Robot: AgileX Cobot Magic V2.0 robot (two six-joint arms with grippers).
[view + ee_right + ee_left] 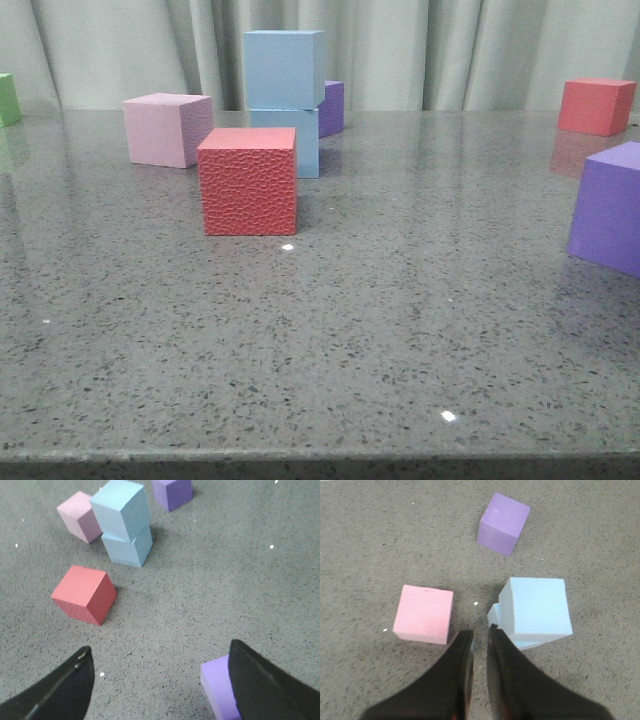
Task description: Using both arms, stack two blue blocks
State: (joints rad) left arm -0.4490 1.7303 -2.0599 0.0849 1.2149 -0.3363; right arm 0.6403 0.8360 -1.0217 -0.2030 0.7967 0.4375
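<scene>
Left wrist view shows you the left gripper (480, 635) pressed nearly together, empty, beside the upper blue block (536, 607) resting askew on the lower blue block (495, 617), with a pink cube (424, 613) alongside. Right wrist view shows your right gripper (160, 662) spread wide, well apart from the stack. Only the front view reveals a green cube (8, 98) far left.

text: none readable | labels/brands/numbers/signs: none | checked: upper blue block (284, 69), lower blue block (299, 140), red cube (248, 181), pink cube (165, 128), purple cube (610, 205), table (330, 340) | all faces plain, no print or marking in any view
</scene>
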